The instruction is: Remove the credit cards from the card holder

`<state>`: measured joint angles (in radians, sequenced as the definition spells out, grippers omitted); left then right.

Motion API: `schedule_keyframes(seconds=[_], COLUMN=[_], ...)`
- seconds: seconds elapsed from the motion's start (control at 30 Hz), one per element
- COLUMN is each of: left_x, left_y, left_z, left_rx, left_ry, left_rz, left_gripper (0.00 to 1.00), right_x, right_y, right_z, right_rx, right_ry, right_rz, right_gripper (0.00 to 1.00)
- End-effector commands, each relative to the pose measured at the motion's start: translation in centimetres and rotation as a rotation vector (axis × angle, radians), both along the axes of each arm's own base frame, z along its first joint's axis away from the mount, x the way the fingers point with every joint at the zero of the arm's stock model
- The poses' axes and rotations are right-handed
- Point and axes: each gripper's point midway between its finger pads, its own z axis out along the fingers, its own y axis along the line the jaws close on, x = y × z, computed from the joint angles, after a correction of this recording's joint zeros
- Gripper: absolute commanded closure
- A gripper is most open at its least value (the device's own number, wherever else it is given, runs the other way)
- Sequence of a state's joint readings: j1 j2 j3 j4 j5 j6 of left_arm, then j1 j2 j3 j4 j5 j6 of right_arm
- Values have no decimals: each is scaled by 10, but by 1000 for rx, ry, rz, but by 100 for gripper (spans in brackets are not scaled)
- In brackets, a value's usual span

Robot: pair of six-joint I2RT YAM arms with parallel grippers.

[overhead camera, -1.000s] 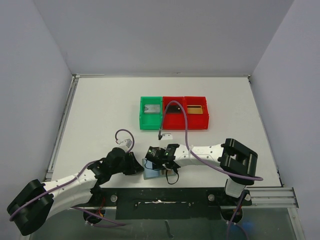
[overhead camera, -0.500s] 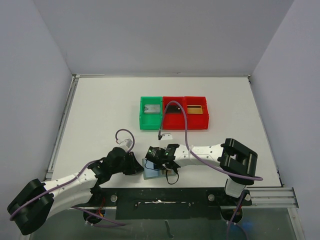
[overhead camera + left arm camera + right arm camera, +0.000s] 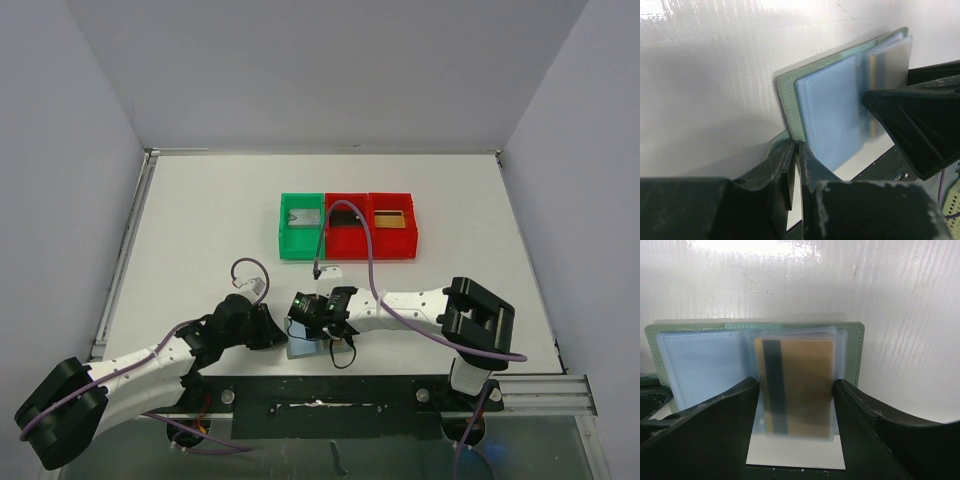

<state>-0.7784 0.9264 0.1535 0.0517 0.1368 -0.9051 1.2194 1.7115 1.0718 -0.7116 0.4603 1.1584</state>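
Sleeving one gold card (image 3: 797, 385), open card holder (image 3: 856, 355)

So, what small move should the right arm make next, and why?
Probably close the right fingers on the gold card: they stand open on either side of it, it sits in the card holder, and the left fingers pinch the holder's edge.

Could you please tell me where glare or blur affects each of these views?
Right wrist: glare on the table at the top edge; the gold card looks soft. Left wrist: glare top left; the left tool nearest the lens is blurred, the card holder sharper. Top external: evenly lit, sharp, no glare.
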Motion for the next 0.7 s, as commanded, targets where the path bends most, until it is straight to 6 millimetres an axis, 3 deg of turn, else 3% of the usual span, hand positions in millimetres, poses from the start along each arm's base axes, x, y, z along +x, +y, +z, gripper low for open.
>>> schedule_keyframes(seconds=[0.0,0.2,0.33,0.47,0.67], left_x=[-2,-1,-1,-1,-1], left_y=[-1,-2,-3,-3,-3], left_z=[1,1,2,2,2], left_rx=[26,25,21,22,21], left_ry=[2,4,4,3,3], left_rz=[-29,-32,-34,-35,-36], left_gripper=[92,92,92,92,92], right_x=[9,8,10,11,7], right_y=[9,13,0,-5,10], right_z=[18,20,24,28,10], right_rx=[17,44,3,5,52], right_ry=[-57,-51,-69,-85,-30], right_rz=[4,12,-37,-62,-6], right_gripper=[37,30,25,24,29])
